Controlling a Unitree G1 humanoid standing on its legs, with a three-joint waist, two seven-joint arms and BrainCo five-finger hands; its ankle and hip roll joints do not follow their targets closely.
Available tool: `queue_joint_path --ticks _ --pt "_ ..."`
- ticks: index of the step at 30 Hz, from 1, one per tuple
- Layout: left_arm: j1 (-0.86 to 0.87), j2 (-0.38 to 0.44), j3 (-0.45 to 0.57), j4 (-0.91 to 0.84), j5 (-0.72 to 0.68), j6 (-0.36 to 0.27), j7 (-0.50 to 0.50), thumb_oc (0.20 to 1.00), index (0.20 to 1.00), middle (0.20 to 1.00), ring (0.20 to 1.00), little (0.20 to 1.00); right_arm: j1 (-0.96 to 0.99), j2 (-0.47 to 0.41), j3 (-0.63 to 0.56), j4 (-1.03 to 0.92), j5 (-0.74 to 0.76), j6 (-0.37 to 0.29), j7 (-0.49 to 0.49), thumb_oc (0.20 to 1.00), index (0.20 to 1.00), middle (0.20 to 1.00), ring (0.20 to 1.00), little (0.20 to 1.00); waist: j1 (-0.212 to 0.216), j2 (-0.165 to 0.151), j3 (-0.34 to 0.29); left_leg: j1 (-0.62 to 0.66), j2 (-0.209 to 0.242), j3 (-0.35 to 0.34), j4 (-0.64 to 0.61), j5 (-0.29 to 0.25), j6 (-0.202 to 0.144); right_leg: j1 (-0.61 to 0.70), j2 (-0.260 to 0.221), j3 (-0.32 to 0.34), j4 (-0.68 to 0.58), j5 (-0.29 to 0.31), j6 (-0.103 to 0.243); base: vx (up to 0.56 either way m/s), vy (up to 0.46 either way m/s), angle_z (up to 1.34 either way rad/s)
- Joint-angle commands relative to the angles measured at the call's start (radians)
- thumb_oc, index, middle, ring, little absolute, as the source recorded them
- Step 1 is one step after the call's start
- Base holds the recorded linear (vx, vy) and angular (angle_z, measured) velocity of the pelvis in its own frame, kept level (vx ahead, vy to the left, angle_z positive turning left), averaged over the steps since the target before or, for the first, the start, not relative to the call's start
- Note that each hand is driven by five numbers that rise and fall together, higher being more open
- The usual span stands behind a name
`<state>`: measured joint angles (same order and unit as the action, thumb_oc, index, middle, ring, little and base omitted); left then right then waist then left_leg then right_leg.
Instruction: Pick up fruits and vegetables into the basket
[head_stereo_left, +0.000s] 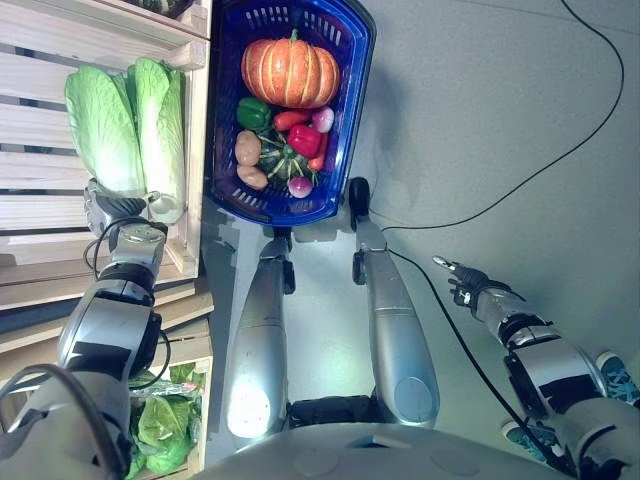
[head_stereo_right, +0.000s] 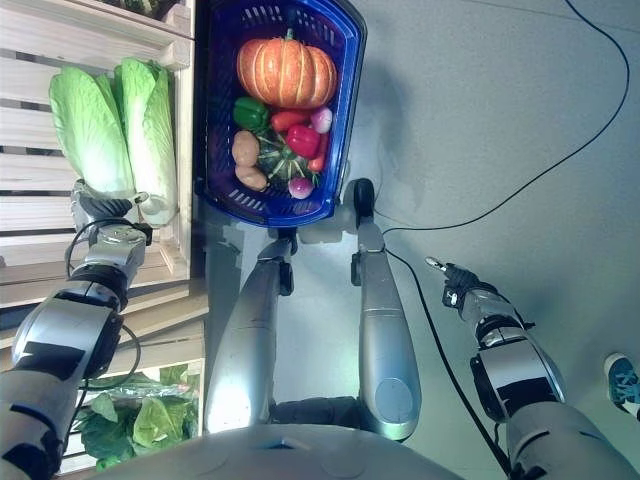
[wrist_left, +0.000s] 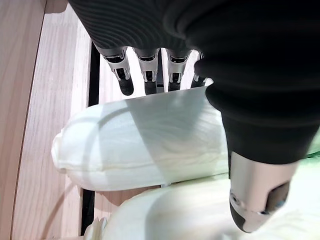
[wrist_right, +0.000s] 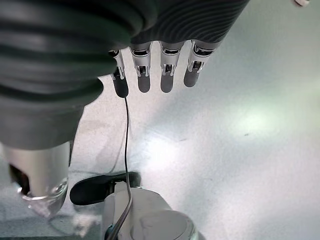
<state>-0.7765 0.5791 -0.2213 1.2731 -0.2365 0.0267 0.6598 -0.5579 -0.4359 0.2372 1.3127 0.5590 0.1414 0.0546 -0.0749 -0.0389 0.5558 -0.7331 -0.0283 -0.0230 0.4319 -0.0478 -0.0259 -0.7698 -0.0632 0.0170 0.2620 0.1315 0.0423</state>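
Fingers (wrist_left: 149, 75) of the left hand (head_stereo_left: 112, 205) reach straight and loose over the cabbage (head_stereo_left: 105, 130) on the shelf (head_stereo_left: 40, 90) — it should wrap the pale base firmly before lifting toward the basket (head_stereo_left: 355, 60) — while the right hand (head_stereo_left: 462, 281) hangs open.

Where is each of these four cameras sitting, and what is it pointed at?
Left eye view: on the head, looking down at the blue basket, cabbages on the wooden shelf; both arms show.
Right eye view: beside it, same scene.
Left wrist view: on the left wrist, along the left robot hand above a cabbage's pale base.
Right wrist view: on the right wrist, along the right robot hand toward the grey floor.
Both eye views share the pumpkin.
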Motion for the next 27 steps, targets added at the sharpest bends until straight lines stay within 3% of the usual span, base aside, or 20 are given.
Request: queue_joint_path --ticks 1,8,9,10,27 --pt "0.015 0.009 0.027 0.085 0.020 0.026 0.024 1.000 1.000 1.000 1.000 1.000 0.055 -0.036 0.042 0.015 0.018 0.029 -0.002 1.000 1.000 1.000 1.000 1.000 0.023 0.006 -0.036 -0.023 -0.006 -0.009 -0.081 0.060 -0.024 0.017 0.058 -0.056 0.120 -0.179 -0.013 0.00 0.000 0.00" --pt "0.002 0.001 0.008 0.088 0.047 0.032 0.020 1.000 1.000 1.000 1.000 1.000 0.049 -0.032 0.051 0.014 0.028 0.026 -0.007 1.000 1.000 1.000 1.000 1.000 0.020 0.004 -0.036 -0.032 -0.005 -0.009 -0.086 0.069 -0.026 0.005 0.060 -0.056 0.117 -0.169 -0.012 0.00 0.000 0.00" --pt "0.002 0.001 0.000 0.086 0.061 0.031 -0.002 0.482 0.482 0.482 0.482 0.482 0.052 -0.032 0.055 0.014 0.032 0.026 -0.006 1.000 1.000 1.000 1.000 1.000 0.021 0.004 -0.036 -0.028 -0.005 -0.009 -0.083 0.064 -0.026 0.008 0.061 -0.056 0.121 -0.175 -0.012 0.00 0.000 0.00" --pt "0.002 0.000 -0.006 0.086 0.066 0.025 -0.017 0.209 0.209 0.209 0.209 0.209 0.054 -0.031 0.055 0.014 0.032 0.023 -0.006 1.000 1.000 1.000 1.000 1.000 0.020 0.004 -0.036 -0.028 -0.005 -0.008 -0.084 0.064 -0.026 0.009 0.061 -0.057 0.121 -0.176 -0.012 0.00 0.000 0.00" --pt "0.008 -0.004 -0.027 0.077 0.029 -0.007 -0.083 0.200 0.200 0.200 0.200 0.200 0.045 -0.039 0.052 0.014 0.030 0.017 -0.004 1.000 1.000 1.000 1.000 1.000 0.017 0.017 -0.036 -0.028 -0.007 -0.006 -0.099 0.073 -0.027 0.006 0.065 -0.059 0.116 -0.176 -0.013 0.00 0.000 0.00"
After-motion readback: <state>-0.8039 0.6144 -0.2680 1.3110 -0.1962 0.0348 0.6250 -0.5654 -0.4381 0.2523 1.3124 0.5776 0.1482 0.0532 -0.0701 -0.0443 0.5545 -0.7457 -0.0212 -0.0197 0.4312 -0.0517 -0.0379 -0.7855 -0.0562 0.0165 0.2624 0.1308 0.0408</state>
